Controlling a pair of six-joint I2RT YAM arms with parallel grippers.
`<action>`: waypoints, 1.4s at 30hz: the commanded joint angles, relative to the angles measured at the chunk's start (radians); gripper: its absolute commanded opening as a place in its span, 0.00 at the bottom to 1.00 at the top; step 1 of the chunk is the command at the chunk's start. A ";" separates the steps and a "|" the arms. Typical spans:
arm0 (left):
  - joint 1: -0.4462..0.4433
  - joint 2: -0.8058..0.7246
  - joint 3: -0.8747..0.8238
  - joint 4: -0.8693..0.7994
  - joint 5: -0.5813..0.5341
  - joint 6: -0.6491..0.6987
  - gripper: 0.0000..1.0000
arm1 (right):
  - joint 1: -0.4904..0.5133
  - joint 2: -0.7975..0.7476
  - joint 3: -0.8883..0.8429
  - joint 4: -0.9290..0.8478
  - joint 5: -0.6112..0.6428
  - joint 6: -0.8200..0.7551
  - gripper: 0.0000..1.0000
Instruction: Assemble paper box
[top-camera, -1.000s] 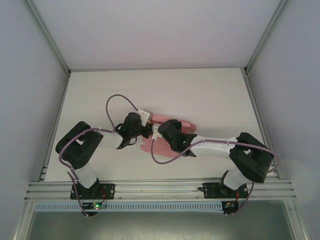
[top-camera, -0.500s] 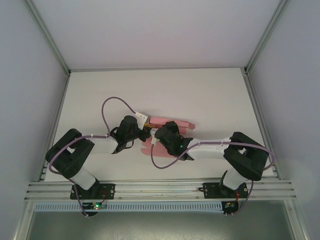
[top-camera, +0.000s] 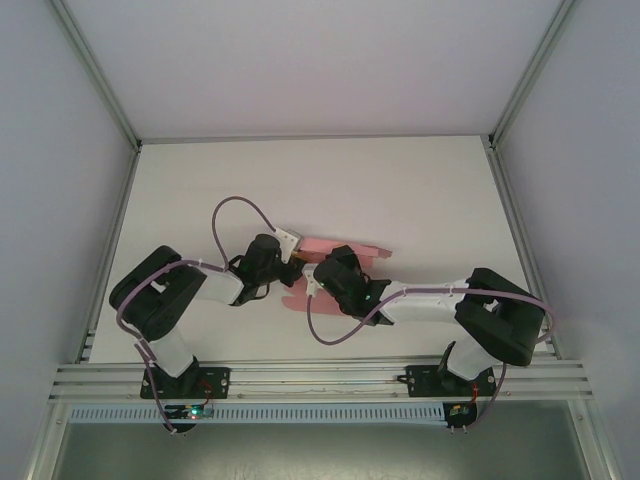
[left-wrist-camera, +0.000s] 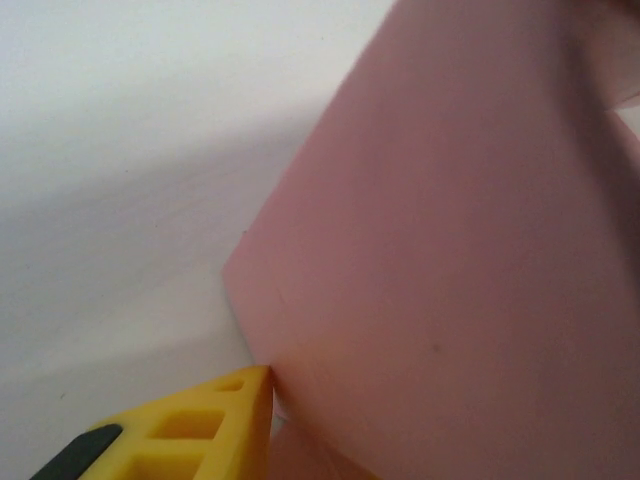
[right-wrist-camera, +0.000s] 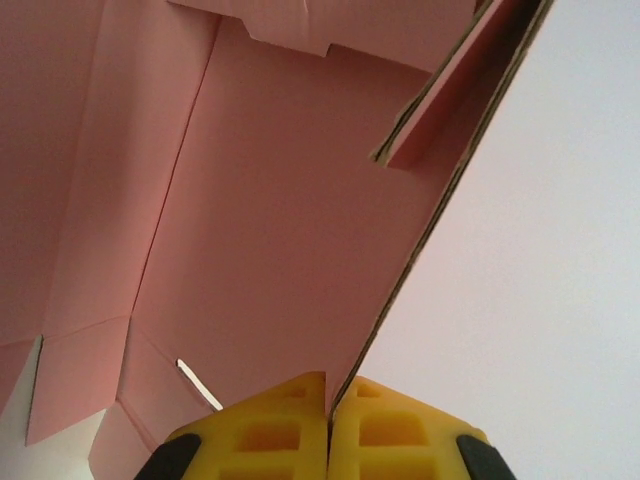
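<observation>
The pink paper box (top-camera: 350, 246) is a creased, partly folded sheet lying mid-table between both grippers. My right gripper (right-wrist-camera: 328, 400) is shut on the top edge of one raised panel (right-wrist-camera: 280, 230); seen from above, the right gripper (top-camera: 318, 266) comes at the sheet from the near right. My left gripper (top-camera: 296, 258) meets the sheet from the left. In the left wrist view one yellow finger (left-wrist-camera: 200, 430) touches a tilted pink panel (left-wrist-camera: 460, 260) that hides the other finger, so I cannot tell how the left jaws stand.
The white table (top-camera: 420, 190) is walled by aluminium frame rails (top-camera: 310, 378) at the near edge and sides. Purple cables (top-camera: 232, 206) loop off both wrists near the sheet. Open tabletop lies behind and to either side.
The left arm's elbow swung out to the left and came back. Both grippers stayed at the pink sheet, with the right wrist shifting slightly toward the near edge.
</observation>
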 joint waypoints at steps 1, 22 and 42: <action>-0.014 0.042 0.042 0.151 0.036 -0.028 0.29 | 0.021 0.054 -0.021 -0.197 -0.163 -0.012 0.00; -0.015 0.009 0.123 0.213 0.074 0.060 0.37 | -0.023 0.042 0.054 -0.344 -0.276 0.116 0.00; -0.091 0.096 0.184 0.323 -0.361 -0.038 0.00 | -0.071 0.033 0.184 -0.545 -0.436 0.255 0.00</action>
